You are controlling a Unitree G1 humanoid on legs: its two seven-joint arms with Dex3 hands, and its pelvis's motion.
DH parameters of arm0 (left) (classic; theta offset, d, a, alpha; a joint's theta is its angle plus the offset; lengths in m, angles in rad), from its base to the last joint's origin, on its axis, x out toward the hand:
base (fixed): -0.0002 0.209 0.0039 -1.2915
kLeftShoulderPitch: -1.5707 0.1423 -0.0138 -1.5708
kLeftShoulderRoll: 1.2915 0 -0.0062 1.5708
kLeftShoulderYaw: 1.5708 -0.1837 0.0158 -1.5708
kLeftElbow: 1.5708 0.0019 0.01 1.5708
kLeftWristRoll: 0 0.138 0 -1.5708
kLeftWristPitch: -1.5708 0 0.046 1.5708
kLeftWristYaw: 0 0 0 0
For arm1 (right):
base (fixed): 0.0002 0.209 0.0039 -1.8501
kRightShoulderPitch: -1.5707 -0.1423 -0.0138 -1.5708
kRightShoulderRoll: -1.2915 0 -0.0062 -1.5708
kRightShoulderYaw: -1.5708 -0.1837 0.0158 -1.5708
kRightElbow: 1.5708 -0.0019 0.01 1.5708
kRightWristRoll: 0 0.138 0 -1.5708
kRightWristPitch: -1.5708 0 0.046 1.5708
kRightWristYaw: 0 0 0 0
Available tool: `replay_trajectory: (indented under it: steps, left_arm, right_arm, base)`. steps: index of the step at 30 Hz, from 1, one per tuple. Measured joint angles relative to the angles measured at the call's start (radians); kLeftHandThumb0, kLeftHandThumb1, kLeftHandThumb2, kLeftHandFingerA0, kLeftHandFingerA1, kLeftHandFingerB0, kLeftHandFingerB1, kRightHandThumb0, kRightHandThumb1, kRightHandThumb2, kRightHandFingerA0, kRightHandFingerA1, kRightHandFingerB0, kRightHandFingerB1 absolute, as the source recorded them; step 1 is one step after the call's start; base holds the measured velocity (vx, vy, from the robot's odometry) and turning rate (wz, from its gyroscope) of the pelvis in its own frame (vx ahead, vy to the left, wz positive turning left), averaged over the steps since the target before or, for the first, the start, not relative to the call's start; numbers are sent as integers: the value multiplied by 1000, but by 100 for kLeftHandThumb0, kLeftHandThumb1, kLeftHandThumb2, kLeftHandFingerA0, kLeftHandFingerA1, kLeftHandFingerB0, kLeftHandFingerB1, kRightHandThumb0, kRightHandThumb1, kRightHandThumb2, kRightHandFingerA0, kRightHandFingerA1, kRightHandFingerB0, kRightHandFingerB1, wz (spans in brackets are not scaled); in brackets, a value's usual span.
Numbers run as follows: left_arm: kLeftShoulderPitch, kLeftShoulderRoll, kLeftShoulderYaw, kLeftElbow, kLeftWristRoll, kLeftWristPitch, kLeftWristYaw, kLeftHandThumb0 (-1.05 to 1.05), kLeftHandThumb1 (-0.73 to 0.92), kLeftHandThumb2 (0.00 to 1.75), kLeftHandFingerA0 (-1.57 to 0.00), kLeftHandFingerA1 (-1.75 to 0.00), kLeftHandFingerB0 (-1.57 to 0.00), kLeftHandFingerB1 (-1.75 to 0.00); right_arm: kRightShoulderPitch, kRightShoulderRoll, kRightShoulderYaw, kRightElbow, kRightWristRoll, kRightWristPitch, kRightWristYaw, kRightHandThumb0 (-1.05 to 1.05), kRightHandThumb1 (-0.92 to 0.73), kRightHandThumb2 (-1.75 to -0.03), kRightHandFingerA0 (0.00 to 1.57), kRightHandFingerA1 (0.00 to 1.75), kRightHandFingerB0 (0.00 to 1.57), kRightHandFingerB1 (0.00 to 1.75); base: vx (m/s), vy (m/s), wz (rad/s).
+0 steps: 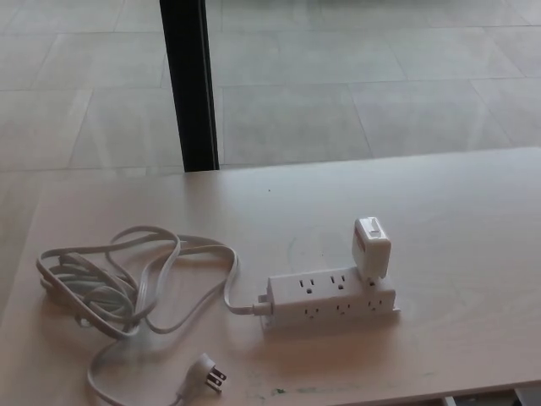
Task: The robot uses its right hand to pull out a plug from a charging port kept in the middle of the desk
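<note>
A white power strip [331, 297] lies in the middle of the pale desk [439, 211]. A white square charger plug [371, 249] stands plugged into the strip's right end, tilted slightly back. The strip's white cord [127, 279] runs off its left end and lies in loose loops at the left of the desk. The cord ends in a flat plug [208, 373] with bare prongs near the front edge. Neither of my hands shows in the head view.
A black vertical post [190, 85] stands behind the desk's far edge at the left. Beyond it is a grey tiled floor [380, 85]. The desk's front edge runs along the bottom of the picture.
</note>
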State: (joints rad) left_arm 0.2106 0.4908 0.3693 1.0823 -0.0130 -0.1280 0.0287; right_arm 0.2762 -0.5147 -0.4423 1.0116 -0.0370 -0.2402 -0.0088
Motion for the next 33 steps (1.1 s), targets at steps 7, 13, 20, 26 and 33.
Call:
replay_trajectory:
  steps: [7, 13, 20, 26, 33]
  left_arm:
    - [0, 1, 4, 4, -7, -15, 6, -61, 54, 57, -86, -93, -50, -42]
    - [1, 1, 3, 6, -8, -22, 7, -60, 55, 57, -88, -103, -51, -41]
    - [2, 1, 2, 5, -8, -23, 7, -63, 55, 57, -81, -88, -51, -41]
    - [0, 1, 1, 4, -8, -24, 7, -64, 44, 83, -88, -99, -43, -52]
    - [-1, 1, 0, 5, -8, -25, 7, -67, 50, 60, -81, -91, -50, -43]
  right_arm:
    - [-134, -25, -116, -45, 86, -6, 18, -79, -34, -81, 123, 142, 45, 73]
    - [-270, -64, -164, -244, 140, 42, 38, -85, -35, -80, 119, 105, 53, 58]
    - [-430, -78, -140, -497, 164, 110, 54, -71, -54, -58, 100, 118, 41, 34]
    - [-579, -91, -62, -658, 183, 188, 97, -73, -40, -78, 88, 98, 23, 41]
    - [-738, -93, 84, -792, 202, 282, 163, -74, -39, -79, 85, 91, 22, 41]
  base:
    - [0, 0, 0]
    - [0, 0, 0]
    - [0, 0, 0]
    - [0, 0, 0]
    - [0, 0, 0]
